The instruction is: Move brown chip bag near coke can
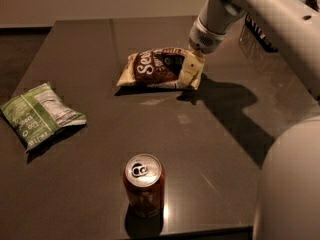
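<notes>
The brown chip bag (152, 68) lies crinkled on the dark table (210, 149), towards the back centre. My gripper (190, 73) is down at the bag's right end, touching or just over its edge, with the white arm (260, 14) reaching in from the upper right. The coke can (144, 183) stands upright near the table's front edge, well apart from the bag and in front of it.
A green chip bag (40, 114) with a white label lies at the left side of the table. A dark wire object (257, 34) stands at the back right behind the arm. The robot's white body (292, 184) fills the lower right corner.
</notes>
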Tool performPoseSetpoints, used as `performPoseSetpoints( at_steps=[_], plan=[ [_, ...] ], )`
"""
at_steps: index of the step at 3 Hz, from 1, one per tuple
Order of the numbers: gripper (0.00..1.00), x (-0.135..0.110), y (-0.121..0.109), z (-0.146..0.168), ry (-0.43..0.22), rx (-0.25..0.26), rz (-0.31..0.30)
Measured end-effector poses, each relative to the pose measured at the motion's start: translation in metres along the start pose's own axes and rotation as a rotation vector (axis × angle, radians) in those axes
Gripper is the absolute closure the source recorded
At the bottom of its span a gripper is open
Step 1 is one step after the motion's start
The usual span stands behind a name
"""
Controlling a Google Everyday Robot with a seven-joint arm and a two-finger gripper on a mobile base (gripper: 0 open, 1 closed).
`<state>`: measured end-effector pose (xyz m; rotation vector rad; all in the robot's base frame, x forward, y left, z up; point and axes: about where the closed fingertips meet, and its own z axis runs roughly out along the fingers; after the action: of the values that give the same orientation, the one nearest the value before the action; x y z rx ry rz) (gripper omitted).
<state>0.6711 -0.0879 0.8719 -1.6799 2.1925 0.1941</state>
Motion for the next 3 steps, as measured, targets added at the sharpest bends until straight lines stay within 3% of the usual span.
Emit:
performPoseSetpoints(
  at_steps=[2, 3],
  plan=[
    [0.67, -0.003, 0.027, -0.028, -0.040, -0.040, -0.063],
    [0.98, -0.005, 0.051, -0.063, -0.108, -0.054, -0.103]
  ],
)
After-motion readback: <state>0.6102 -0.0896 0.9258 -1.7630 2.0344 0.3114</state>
